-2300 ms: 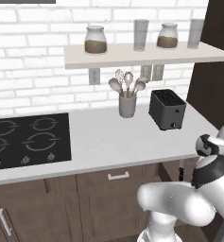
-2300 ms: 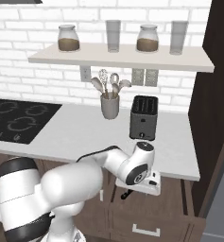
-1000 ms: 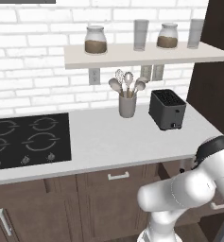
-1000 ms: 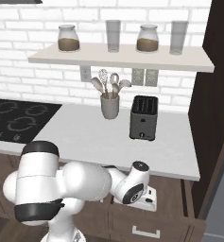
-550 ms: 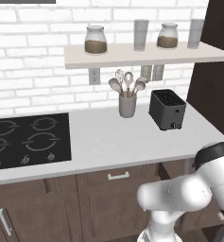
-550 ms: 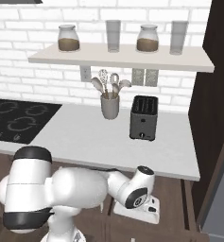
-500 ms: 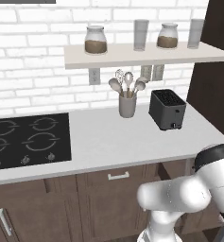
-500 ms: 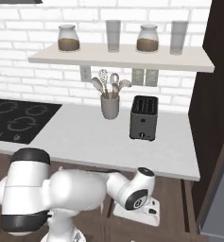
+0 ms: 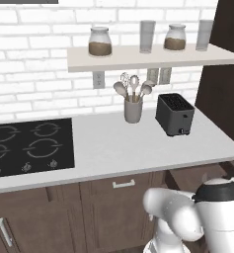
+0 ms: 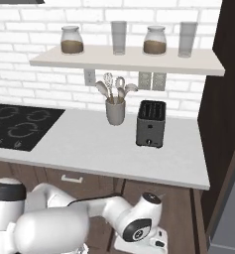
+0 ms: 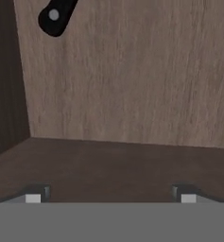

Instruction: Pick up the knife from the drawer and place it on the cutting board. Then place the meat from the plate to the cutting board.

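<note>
The arm has drawn back toward its base, pulling the drawer [image 10: 183,218] at the right end of the cabinets further open over the last couple of seconds; the gripper [image 11: 111,196] now hangs inside it with its jaws spread wide and nothing between them; in the hand view the two fingertips [image 11: 33,197] stand far apart over the bare wooden drawer floor. The knife [image 11: 56,16] lies on that floor, well ahead of the gripper and off to one side; only the end of its black handle shows at the picture's edge, so how the blade points is hard to say. The backward pull means the drawer is being opened wider before the reach for the knife; the hand must next shift over the handle before closing.
</note>
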Controlling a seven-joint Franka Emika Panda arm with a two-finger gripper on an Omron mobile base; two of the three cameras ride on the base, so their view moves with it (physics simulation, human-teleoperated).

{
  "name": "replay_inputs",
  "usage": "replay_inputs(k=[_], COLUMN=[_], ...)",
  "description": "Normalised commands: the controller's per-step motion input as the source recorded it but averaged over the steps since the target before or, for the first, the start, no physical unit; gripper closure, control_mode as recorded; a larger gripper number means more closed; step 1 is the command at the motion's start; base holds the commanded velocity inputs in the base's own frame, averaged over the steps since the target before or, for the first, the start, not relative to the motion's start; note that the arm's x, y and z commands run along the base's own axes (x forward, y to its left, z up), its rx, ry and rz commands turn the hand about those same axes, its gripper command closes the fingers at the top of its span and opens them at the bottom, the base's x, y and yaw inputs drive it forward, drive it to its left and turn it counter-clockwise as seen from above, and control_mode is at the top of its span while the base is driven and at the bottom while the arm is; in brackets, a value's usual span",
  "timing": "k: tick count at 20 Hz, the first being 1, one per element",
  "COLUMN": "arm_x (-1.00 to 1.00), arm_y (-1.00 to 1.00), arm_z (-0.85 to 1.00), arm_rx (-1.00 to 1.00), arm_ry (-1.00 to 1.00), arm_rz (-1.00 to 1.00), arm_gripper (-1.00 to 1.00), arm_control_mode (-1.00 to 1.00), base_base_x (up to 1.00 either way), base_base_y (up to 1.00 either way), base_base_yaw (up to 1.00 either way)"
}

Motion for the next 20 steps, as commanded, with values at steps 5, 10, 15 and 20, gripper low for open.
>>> replay_inputs(k=[5, 10, 15, 20], arm_x=[0.5, 0.94, 0.89, 0.64], arm_y=[0.02, 0.05, 0.0, -0.16], arm_z=[0.5, 0.5, 0.07, 0.0], arm_rx=[0.0, 0.0, 0.06, 0.13], arm_ry=[-0.02, -0.01, 0.0, 0.0], arm_rz=[-0.12, -0.22, -0.32, -0.24], arm_gripper=[-1.0, -1.0, -1.0, -1.0], arm_control_mode=[-1.0, -1.0, -1.0, -1.0], base_base_x=[0.0, 0.0, 0.0, 0.0], base_base_y=[0.0, 0.0, 0.0, 0.0], base_base_yaw=[0.0, 0.0, 0.0, 0.0])
